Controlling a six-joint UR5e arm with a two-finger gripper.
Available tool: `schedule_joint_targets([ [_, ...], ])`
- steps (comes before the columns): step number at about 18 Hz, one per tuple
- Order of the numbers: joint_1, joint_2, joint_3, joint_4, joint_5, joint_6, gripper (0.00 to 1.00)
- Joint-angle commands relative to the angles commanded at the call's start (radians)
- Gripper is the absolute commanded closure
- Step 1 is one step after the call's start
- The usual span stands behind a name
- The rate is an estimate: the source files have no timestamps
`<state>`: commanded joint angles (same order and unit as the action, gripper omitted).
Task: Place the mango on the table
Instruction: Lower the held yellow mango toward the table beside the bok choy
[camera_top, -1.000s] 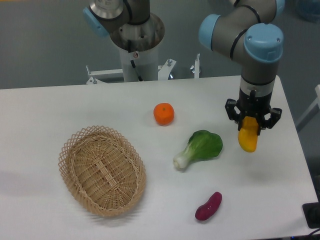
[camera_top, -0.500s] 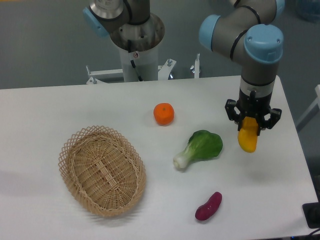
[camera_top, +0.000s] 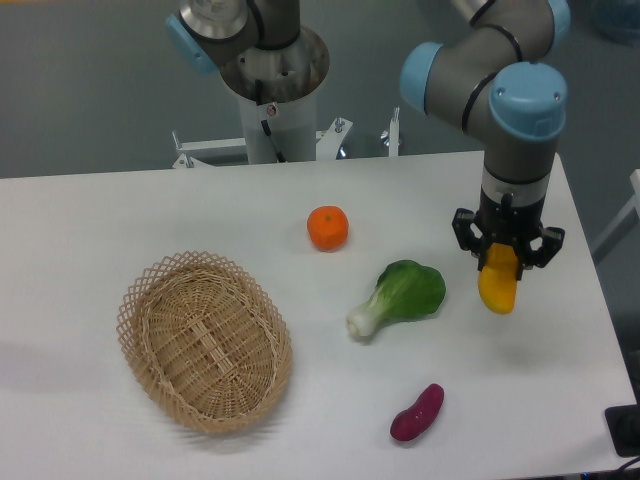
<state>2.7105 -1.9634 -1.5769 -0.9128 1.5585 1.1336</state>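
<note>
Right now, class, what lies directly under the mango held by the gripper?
Below the mango only bare white table shows. The gripper covers the mango's top end, so that part cannot be seen.

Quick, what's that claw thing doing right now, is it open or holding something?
Gripper: shut on the mango, which hangs upright from the jaws, above the table.

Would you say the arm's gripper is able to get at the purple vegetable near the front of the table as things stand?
Probably not yet: the gripper is shut on the mango, so its fingers are occupied. The space around the purple vegetable is free, and the bok choy lies apart from it.
</note>
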Motion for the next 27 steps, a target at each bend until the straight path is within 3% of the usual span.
schedule_joint_targets([
  [4,0.003,-0.031,0.011,0.071,-0.002,0.003,0.60],
  [11,0.003,-0.140,0.089,0.087,0.000,0.000,0.60],
  [19,-0.026,-0.233,0.084,0.232,0.000,-0.012,0.60],
  [27,-0.048,-0.256,0.035,0.239,-0.002,-0.021,0.60],
])
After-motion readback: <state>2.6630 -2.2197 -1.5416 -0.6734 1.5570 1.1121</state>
